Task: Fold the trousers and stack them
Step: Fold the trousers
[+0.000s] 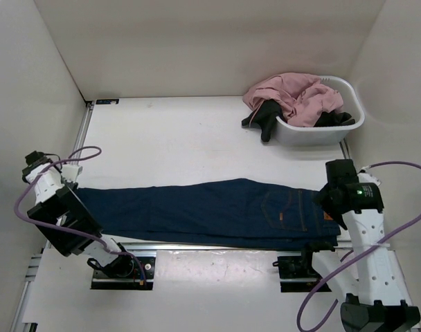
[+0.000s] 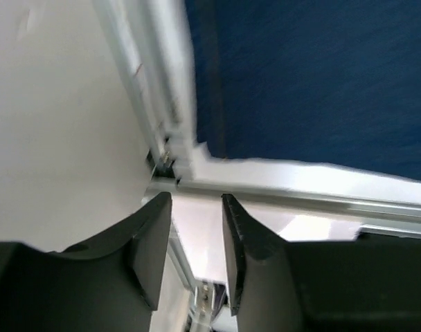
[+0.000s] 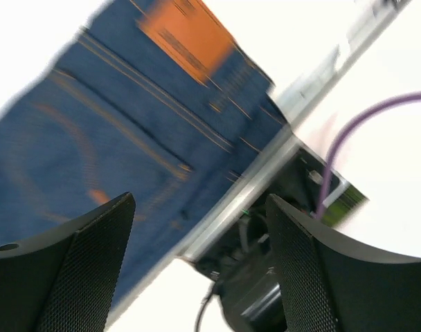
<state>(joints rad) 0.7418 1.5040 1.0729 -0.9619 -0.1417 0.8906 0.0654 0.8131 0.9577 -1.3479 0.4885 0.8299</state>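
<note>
The trousers (image 1: 210, 211) are dark blue jeans lying flat and lengthwise across the near part of the table, legs to the left and waist to the right. The orange-brown patch (image 1: 328, 216) marks the waistband. My left gripper (image 1: 72, 202) hovers at the leg ends; in the left wrist view it (image 2: 196, 197) is narrowly open and empty, with denim (image 2: 321, 83) beyond it. My right gripper (image 1: 332, 200) is above the waistband end; in the right wrist view it (image 3: 200, 200) is wide open and empty over the back pocket denim (image 3: 93, 124) and patch (image 3: 186, 38).
A white basket (image 1: 349, 128) at the back right holds a pink garment (image 1: 293, 93), with a small black garment (image 1: 266, 117) hanging over its left side. A metal rail (image 2: 300, 183) runs along the table's near edge under the jeans. White walls enclose the table.
</note>
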